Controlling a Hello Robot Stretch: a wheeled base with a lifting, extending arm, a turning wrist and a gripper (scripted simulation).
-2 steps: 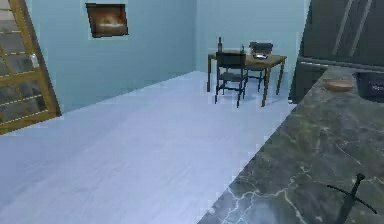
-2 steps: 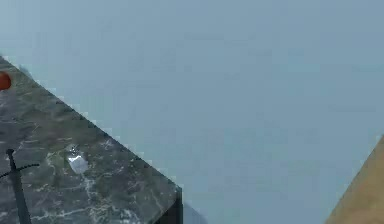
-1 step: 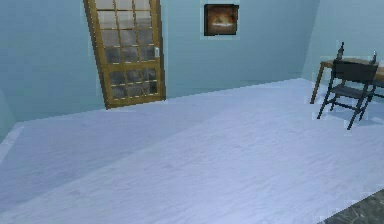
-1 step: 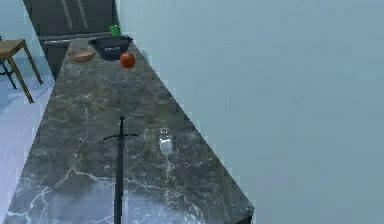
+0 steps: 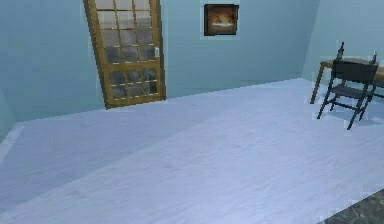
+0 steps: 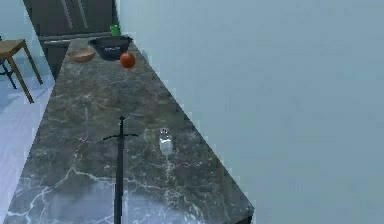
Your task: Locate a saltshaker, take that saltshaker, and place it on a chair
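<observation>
Standing on the dark marble counter [image 6: 70, 120], a small pale saltshaker [image 6: 166, 146] is seen near the wall-side edge, just right of the arm [image 6: 118, 185]. The state of the jaws cannot be told; nothing is held, with only bare counter behind their far end. At the counter's far end a dark bowl [image 6: 110, 46], a red round fruit [image 6: 127, 60] and a shallow brown bowl [image 6: 82, 55] are gathered. In the forward view a dark chair [image 5: 349, 88] is seen, well apart from a glazed door [image 5: 126, 50].
</observation>
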